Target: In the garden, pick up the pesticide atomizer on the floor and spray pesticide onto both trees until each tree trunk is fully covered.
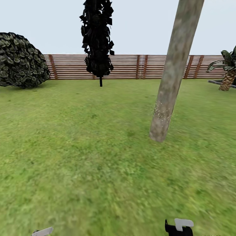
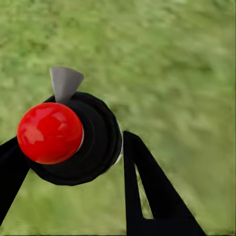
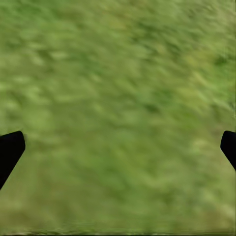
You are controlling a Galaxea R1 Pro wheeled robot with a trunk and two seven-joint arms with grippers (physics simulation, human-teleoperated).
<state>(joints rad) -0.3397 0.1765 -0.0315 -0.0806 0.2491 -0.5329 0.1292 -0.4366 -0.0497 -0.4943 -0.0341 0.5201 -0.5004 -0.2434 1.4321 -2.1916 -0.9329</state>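
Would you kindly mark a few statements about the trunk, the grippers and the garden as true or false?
1. The left gripper holds the atomizer, a dark bottle with a red cap. True.
2. The right gripper is shut on a bottle. False: its fingers stand wide apart with only grass between them.
3. The trunk leans in the head view and carries pale specks low down. True.
4. A brick wall edges the lawn. False: it is a brown slatted fence.
5. The dark conifer stands to the right of the trunk. False: it stands to its left.
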